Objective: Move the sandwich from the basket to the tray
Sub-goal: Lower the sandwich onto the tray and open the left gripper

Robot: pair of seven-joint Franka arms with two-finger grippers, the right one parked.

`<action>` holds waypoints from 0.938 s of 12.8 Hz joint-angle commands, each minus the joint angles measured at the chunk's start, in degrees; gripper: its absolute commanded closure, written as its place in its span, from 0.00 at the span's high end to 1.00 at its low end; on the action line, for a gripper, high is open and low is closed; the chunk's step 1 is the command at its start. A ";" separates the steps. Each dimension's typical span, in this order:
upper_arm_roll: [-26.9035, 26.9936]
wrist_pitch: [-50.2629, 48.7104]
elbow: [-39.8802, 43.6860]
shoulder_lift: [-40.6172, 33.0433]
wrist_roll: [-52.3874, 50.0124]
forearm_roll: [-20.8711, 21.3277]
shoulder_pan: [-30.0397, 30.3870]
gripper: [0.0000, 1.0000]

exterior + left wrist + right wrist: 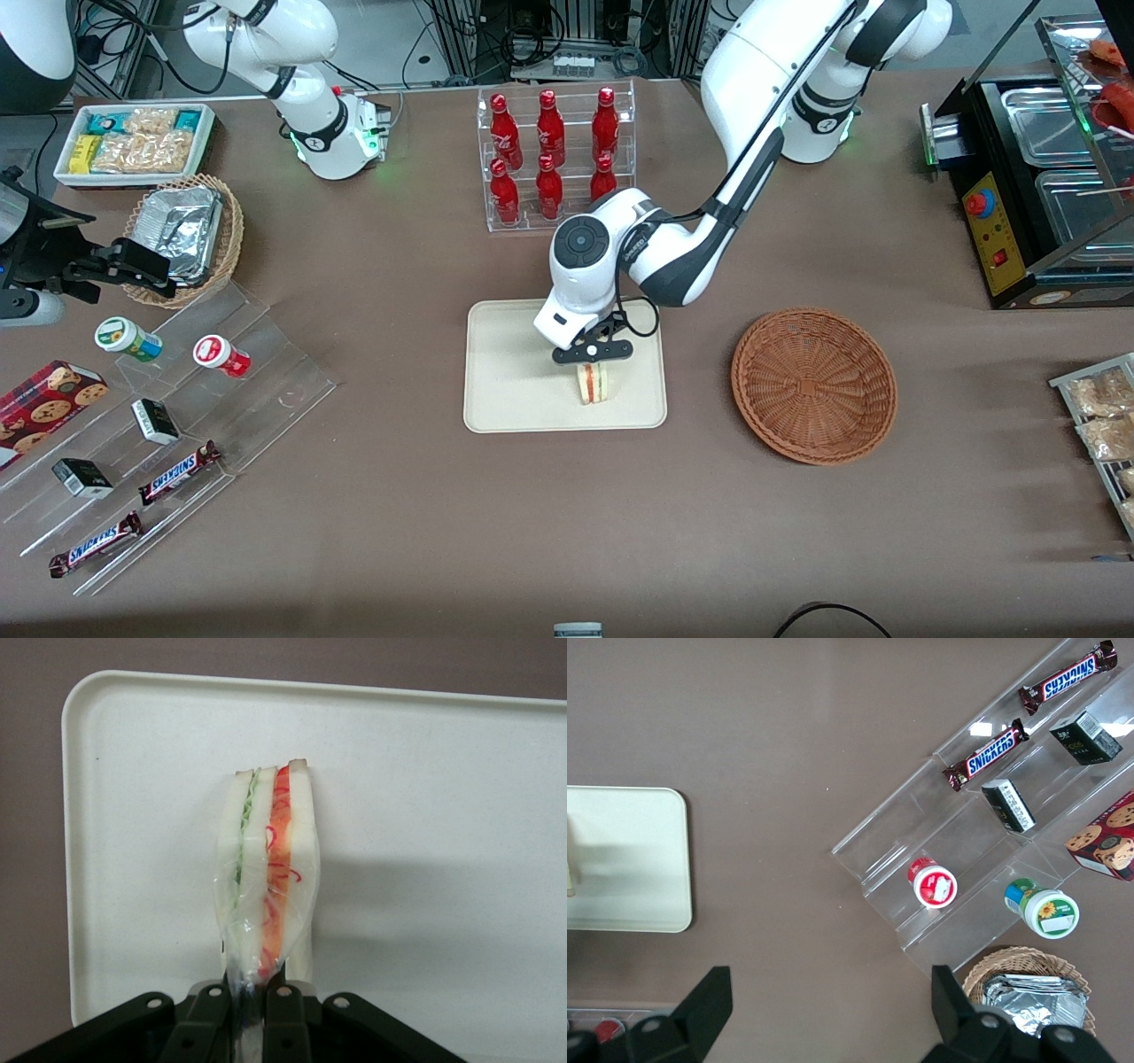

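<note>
Jaws of the left gripper (592,358) are clamped on the top of the pale triangular bread sandwich (593,382), which hangs straight below them, long axis upright, over the flat cream rectangular tray (505,390)

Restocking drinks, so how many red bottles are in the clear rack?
6: three red bottles on the rack's upper tier, three on its lower tier. The gripper holds the triangular white-bread sandwich.
</note>
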 commanded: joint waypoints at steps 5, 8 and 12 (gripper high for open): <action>0.48 0.74 1.89 0.45 0.78 -0.07 -1.54 1.00; 0.56 0.74 2.16 0.01 0.87 0.01 -1.55 1.00; 1.09 -9.33 2.25 -9.28 1.04 0.19 -0.24 1.00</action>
